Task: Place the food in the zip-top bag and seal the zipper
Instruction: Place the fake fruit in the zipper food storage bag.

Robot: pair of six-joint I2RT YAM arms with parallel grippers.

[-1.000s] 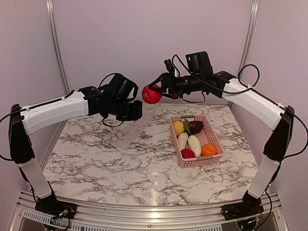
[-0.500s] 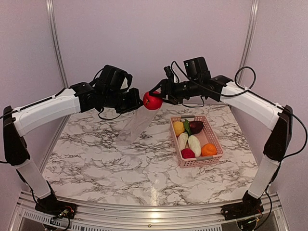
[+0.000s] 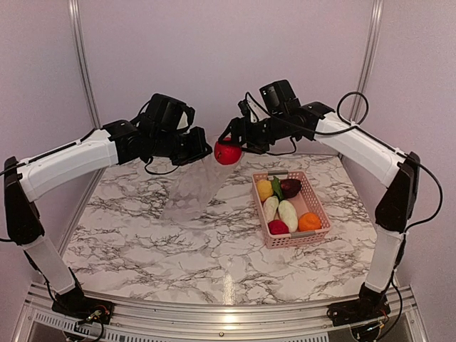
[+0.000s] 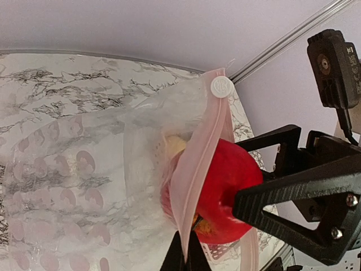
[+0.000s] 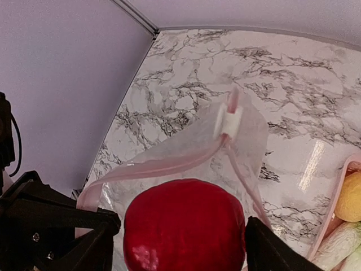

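One piece of the food, the red fruit [image 3: 227,152], now sits at the mouth of the zip-top bag [image 3: 191,191]; a second ago it hung clear of it. Left arm has lifted the mouth, right arm has swung the fruit in to meet it.

In the left wrist view the zipper [image 4: 198,161] lip crosses the fruit's face, so we judge it partly in, not yet dropped.

- Right end effector [image 3: 233,144]: clamped on the red fruit, a finger each side.
- Left end effector [image 3: 201,151]: pinched together on the bag's mouth edge, with the bag hanging toward the counter [image 3: 135,242].
- Slider tab [image 4: 221,87]: at the far end, mouth open.

We reckon release comes next.

Bag: we see nothing else inside.

Pink basket [image 3: 318,208], well apart to the right, holds:
- yellow fruit [image 3: 264,189]
- green leaf [image 3: 276,187]
- maroon fruit [image 3: 290,187]
- two white oblongs [image 3: 288,214]
- second red piece [image 3: 278,227]
- orange fruit [image 3: 309,221]

Seven pieces remain to load.
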